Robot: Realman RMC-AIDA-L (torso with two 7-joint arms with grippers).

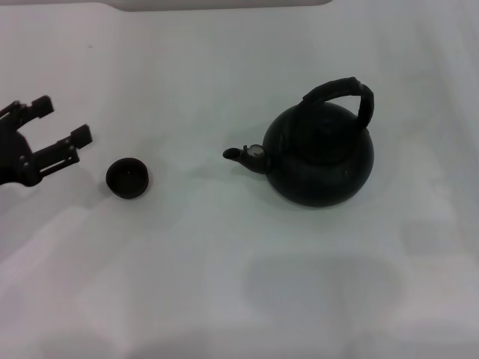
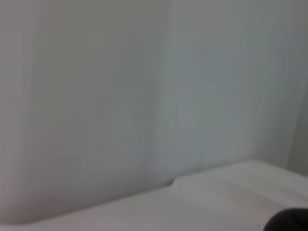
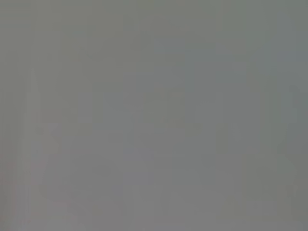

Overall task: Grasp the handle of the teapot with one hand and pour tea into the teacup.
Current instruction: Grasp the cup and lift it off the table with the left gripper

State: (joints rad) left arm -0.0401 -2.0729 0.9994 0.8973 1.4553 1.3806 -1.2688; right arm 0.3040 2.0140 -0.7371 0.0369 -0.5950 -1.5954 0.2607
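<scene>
The large black-green teapot (image 1: 322,158) stands upright on the white table, right of centre in the head view. Its arched black handle (image 1: 346,91) rises over its top, and its silver-capped spout (image 1: 245,155) points left toward the teacup (image 1: 127,177). The small dark teacup sits upright left of centre, a short gap from the spout. My left gripper (image 1: 61,120) hovers at the far left edge, just left of and behind the teacup, open with nothing between its fingers. The right gripper is out of view.
The white table (image 1: 239,284) spreads on all sides of the two objects. A paler raised edge (image 1: 224,4) runs along the back. The left wrist view shows white surfaces and a dark shape (image 2: 290,220) in one corner; the right wrist view is plain grey.
</scene>
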